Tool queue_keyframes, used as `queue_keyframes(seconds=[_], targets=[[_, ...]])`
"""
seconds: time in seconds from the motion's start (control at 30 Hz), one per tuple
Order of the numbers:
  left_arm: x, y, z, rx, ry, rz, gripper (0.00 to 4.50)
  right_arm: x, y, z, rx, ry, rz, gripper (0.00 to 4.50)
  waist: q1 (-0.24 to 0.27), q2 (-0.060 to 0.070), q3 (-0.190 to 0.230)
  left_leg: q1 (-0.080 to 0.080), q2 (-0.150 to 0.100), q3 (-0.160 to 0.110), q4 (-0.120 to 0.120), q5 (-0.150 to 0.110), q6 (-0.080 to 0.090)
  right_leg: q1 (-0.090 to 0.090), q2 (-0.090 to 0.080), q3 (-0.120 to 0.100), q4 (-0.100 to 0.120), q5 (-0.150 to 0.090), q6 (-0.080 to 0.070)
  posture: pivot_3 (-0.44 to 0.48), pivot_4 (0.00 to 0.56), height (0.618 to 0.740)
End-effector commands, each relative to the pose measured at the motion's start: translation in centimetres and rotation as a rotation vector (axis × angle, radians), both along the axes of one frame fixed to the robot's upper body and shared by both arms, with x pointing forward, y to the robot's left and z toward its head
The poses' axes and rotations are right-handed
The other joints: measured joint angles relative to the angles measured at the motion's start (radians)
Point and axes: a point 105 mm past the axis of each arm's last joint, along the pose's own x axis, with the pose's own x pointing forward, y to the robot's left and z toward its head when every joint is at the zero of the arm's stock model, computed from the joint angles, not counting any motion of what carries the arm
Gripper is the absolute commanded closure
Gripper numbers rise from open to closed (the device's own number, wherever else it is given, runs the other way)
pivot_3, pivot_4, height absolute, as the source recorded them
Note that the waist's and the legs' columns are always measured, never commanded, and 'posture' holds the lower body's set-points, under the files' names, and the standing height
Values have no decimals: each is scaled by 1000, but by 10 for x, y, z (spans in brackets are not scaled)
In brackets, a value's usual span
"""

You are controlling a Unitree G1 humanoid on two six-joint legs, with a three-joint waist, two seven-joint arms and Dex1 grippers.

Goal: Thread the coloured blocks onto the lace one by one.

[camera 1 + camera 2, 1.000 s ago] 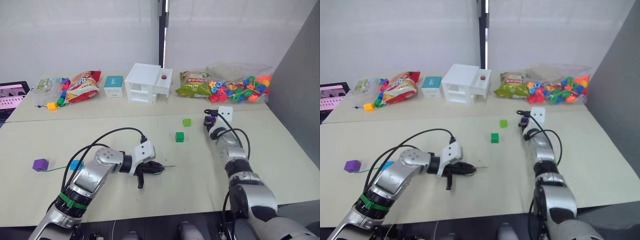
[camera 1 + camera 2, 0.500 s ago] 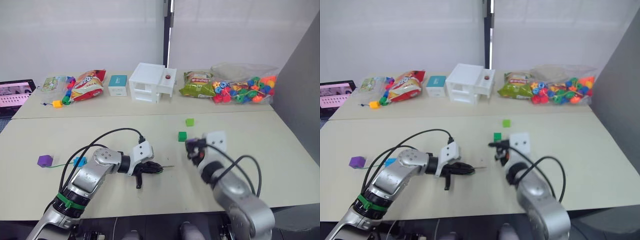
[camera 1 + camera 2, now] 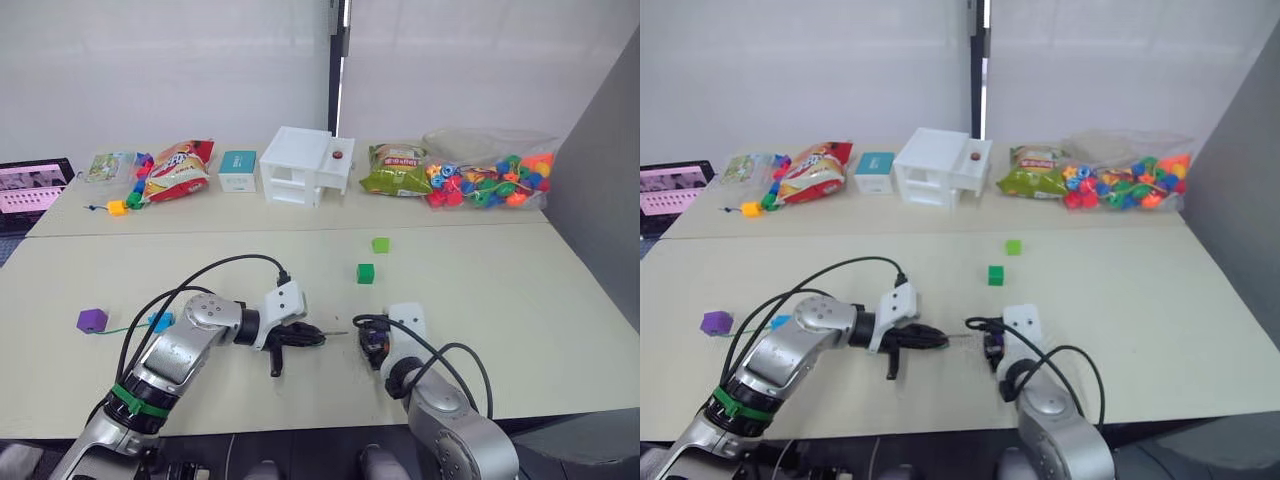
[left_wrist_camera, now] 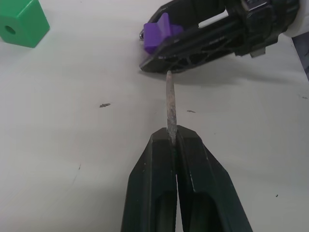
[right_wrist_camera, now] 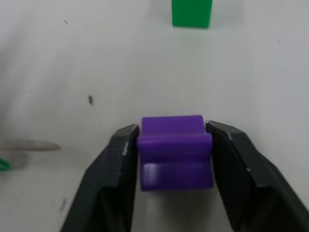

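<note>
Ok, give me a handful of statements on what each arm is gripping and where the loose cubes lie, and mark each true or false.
1. The right gripper is shut on a small purple plastic cube. True.
2. The left gripper holds a blue cube. False: it pinches the stiff grey needle tip of the green lace.
3. The needle tip points towards the held purple cube. True.
4. The dark green plastic cube is already on the lace. False: it lies loose on the beige table.
5. A second purple cube lies near the table's left edge. True.

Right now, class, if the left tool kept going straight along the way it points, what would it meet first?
Most likely the right tool and the purple block it grips. The left tool pinches the lace's grey tip, which aims at them; depth is uncertain.
</note>
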Motion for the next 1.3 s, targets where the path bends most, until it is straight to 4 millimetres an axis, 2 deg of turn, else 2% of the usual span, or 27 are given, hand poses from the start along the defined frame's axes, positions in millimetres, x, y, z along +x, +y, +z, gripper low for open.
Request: queue_keyframes(seconds=[0.03,0.1,0.23,0.37,0.43,0.5,0.6,0.67,0.83,1.0,1.07,1.3], targets=[[1,1,12,3,-30,-6,4500,-1,-8,39,34,-131,31,561,2,0,0,0,0,0,0,0,0,0,0,0,0,0,0,0,150,740],[0,2,14,11,-27,-1,4500,-2,-11,56,26,-176,90,63,5,0,0,0,0,0,0,0,0,0,0,0,0,0,0,0,150,740],[-3,4,14,33,-23,5,4500,-4,-13,89,1,-242,338,63,6,0,0,0,0,0,0,0,0,0,0,0,0,0,0,0,150,740],[-5,3,15,29,-16,20,4500,-16,-6,101,25,-197,697,63,11,0,0,2,0,0,0,0,1,4,0,-1,-3,0,0,0,150,740],[-11,2,14,29,-2,15,4500,-31,-1,90,-32,-66,1005,63,12,0,1,7,0,0,-1,-1,2,12,0,-2,-9,0,0,0,150,740],[-18,1,12,44,6,5,4500,-27,-11,71,-180,33,1167,63,11,2,2,8,0,-1,0,-2,3,14,1,-2,-10,0,0,0,150,740],[-23,-1,16,38,13,20,4500,1,-28,50,-446,19,1230,63,10,-2,3,10,1,3,0,-2,4,16,0,-1,-13,-1,2,0,150,740],[-31,-5,20,31,32,14,4500,14,-34,40,-541,3,1284,63,9,-2,3,9,1,4,0,-2,4,14,0,0,-13,-1,2,0,150,740],[-38,-11,22,23,59,63,4500,37,-36,26,-626,-61,1338,63,12,-3,3,8,1,3,0,-2,3,12,0,0,-10,0,1,0,150,740],[-33,-7,17,41,65,109,4500,44,-34,12,-605,-62,1358,63,14,-2,3,8,1,3,0,-2,3,12,0,0,-9,0,1,0,150,740],[-32,-6,15,49,62,114,4500,45,-34,9,-597,-63,1361,574,14,-3,3,8,1,3,0,-2,3,12,-1,0,-10,0,1,0,150,740],[-30,-6,15,61,61,110,4500,43,-35,6,-559,-58,1361,2926,13,-2,3,9,1,3,0,-1,2,13,0,0,-9,0,1,0,150,740]])
